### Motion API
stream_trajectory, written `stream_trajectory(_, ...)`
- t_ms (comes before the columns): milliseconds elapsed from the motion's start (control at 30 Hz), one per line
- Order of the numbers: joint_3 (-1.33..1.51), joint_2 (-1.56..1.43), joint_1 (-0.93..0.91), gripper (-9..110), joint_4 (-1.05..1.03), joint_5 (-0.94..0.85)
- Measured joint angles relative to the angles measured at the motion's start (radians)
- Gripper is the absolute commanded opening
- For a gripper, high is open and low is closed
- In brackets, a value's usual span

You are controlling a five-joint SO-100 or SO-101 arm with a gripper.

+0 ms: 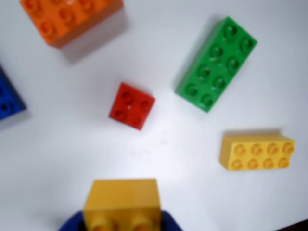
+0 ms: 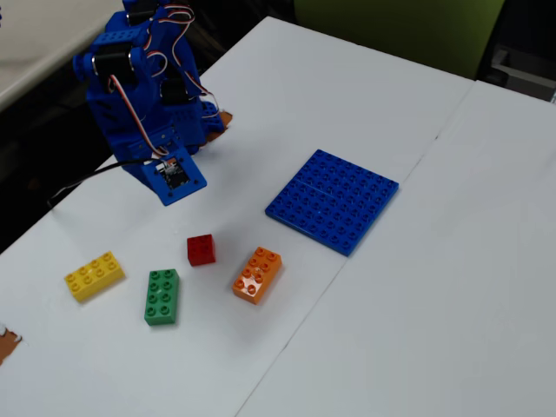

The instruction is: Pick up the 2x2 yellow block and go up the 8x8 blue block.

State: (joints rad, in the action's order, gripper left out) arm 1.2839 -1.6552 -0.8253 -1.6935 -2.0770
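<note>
In the wrist view my gripper (image 1: 121, 224) is shut on the 2x2 yellow block (image 1: 121, 199). The block sits at the bottom edge between the blue fingers (image 1: 72, 225) and is held above the white table. In the fixed view the blue arm (image 2: 143, 82) stands at the upper left with its gripper (image 2: 217, 122) raised off the table, and the block is hidden from view there. The 8x8 blue block (image 2: 333, 200) lies flat on the table, well to the right of the gripper. A corner of it shows at the left edge of the wrist view (image 1: 7, 98).
Loose bricks lie on the table in front of the arm: a red 2x2 brick (image 2: 201, 249) (image 1: 132, 106), an orange brick (image 2: 257, 274) (image 1: 67, 17), a green eight-stud brick (image 2: 162, 296) (image 1: 215, 63) and a long yellow eight-stud brick (image 2: 94, 275) (image 1: 257, 151).
</note>
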Motion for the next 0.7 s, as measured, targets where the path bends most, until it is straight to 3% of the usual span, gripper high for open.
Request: stream_trajectory(700, -0.164, -0.012, 0.588, 0, 0.028, 0.339)
